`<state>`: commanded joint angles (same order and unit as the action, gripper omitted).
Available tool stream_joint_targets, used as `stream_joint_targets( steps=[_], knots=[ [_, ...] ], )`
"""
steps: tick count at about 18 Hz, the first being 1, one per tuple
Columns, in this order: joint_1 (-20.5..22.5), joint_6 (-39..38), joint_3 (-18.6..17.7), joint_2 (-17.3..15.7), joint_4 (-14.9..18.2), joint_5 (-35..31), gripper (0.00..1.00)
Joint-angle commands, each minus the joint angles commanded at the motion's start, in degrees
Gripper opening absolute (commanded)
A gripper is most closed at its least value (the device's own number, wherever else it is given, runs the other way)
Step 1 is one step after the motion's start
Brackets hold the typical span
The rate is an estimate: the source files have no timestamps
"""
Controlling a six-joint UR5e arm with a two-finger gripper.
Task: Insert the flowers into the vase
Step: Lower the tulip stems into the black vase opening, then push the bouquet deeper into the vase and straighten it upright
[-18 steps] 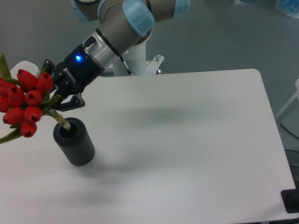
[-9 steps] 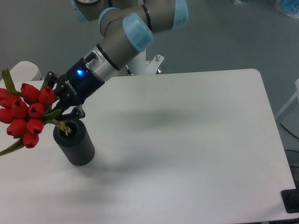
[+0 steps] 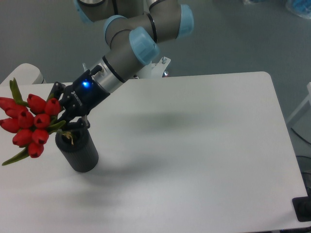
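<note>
The flowers (image 3: 30,124), a tight bunch of red tulip buds with green leaves, hang out to the left of the vase, tilted. Their stems run down into the mouth of the vase (image 3: 77,150), a dark ribbed cylinder standing upright at the table's left. My gripper (image 3: 65,122) is just above the vase's mouth and is shut on the flower stems below the buds. The stem ends are hidden inside the vase.
The white table (image 3: 194,160) stretches right and forward of the vase. The arm's white base (image 3: 146,65) stands behind the table's back edge. A white rounded object (image 3: 24,73) sits at the far left edge. A dark block (image 3: 302,208) is at the bottom right corner.
The gripper and the flowers have moved down and slightly right. The stems have gone deeper into the vase's mouth. The vase has not moved.
</note>
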<state>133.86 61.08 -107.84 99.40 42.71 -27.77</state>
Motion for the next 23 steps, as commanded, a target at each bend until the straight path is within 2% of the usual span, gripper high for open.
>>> stream_joint_targets(
  steps=[12, 23],
  knots=[
    [0.1, 1.6, -2.5, 1.4, 0.0, -0.1, 0.33],
    [0.2, 1.8, -3.4, 2.7, 0.1, -0.4, 0.34]
  ],
)
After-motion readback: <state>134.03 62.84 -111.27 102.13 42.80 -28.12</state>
